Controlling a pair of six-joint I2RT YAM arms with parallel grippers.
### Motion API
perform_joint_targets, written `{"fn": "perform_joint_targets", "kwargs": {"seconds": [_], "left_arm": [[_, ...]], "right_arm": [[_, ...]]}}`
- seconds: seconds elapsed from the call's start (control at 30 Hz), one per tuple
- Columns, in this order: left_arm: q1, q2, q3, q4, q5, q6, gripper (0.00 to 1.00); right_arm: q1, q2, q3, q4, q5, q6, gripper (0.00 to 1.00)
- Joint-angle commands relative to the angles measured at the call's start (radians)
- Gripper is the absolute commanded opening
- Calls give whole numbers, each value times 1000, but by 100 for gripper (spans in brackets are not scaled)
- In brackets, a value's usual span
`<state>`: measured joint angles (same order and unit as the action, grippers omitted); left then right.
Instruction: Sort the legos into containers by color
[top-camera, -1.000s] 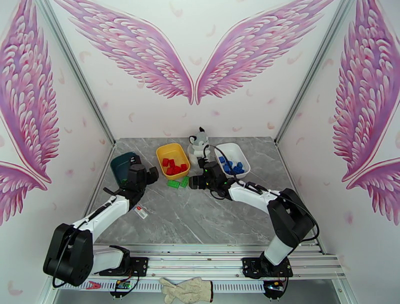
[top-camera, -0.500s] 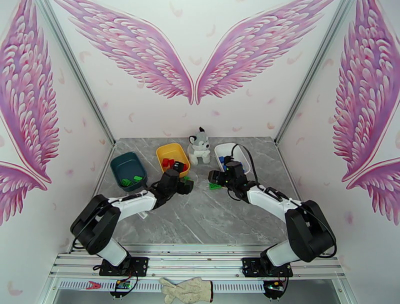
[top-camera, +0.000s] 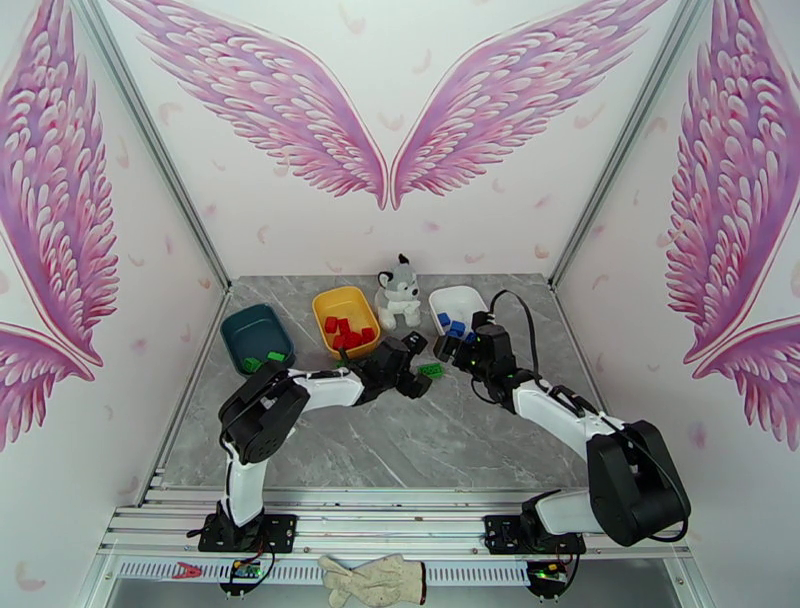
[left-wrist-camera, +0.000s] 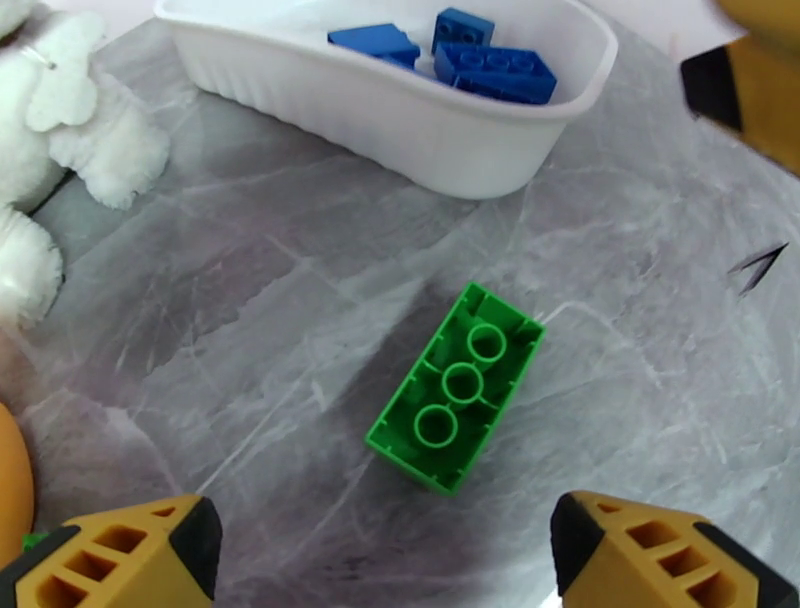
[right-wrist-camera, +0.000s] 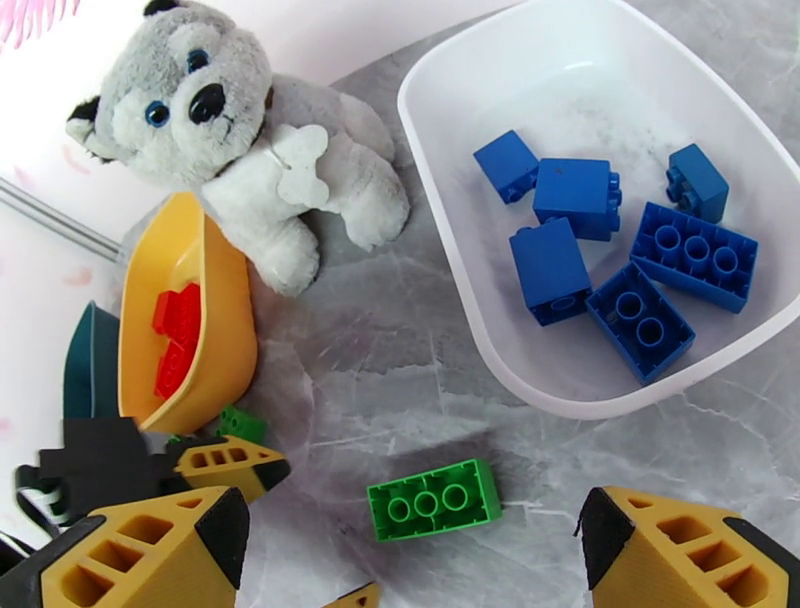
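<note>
Left gripper (left-wrist-camera: 385, 545) is released, fingers spread wide, close before an upturned green brick (left-wrist-camera: 455, 390) on the counter (left-wrist-camera: 650, 300). Right gripper (right-wrist-camera: 415, 540) is spread too, empty. Blue bricks (right-wrist-camera: 575, 200) lie in the white tub (right-wrist-camera: 455, 250), red bricks (right-wrist-camera: 175, 320) in the yellow tub (right-wrist-camera: 225, 330).

From my remote station I list: back wall (top-camera: 400, 245), white, painted with a pair of pink feathered wings (top-camera: 270, 95); left wall (top-camera: 150, 300) and right wall (top-camera: 640, 300), same motif, met at slanted aluminium posts (top-camera: 150, 140). Table (top-camera: 400, 450), grey marble-pattern top, evenly lit. Aluminium rail (top-camera: 400, 522) along its near edge, with a pale work glove (top-camera: 375, 578) lying in front of it.
</note>
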<state>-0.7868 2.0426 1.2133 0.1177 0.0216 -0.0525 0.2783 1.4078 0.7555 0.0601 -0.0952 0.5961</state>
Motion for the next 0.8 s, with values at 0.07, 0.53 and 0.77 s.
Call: {"fn": "perform_joint_targets", "kwargs": {"seconds": [0.07, 0.53, 0.77], "left_arm": [[-18, 83, 113, -76, 10, 53, 91], [-35, 209, 286, -156, -40, 62, 54], [-38, 192, 247, -128, -55, 53, 37]], "right_arm": [[-29, -10, -27, 42, -48, 34, 94], [-64, -15, -46, 64, -77, 46, 94], [-69, -16, -49, 72, -86, 49, 94]]}}
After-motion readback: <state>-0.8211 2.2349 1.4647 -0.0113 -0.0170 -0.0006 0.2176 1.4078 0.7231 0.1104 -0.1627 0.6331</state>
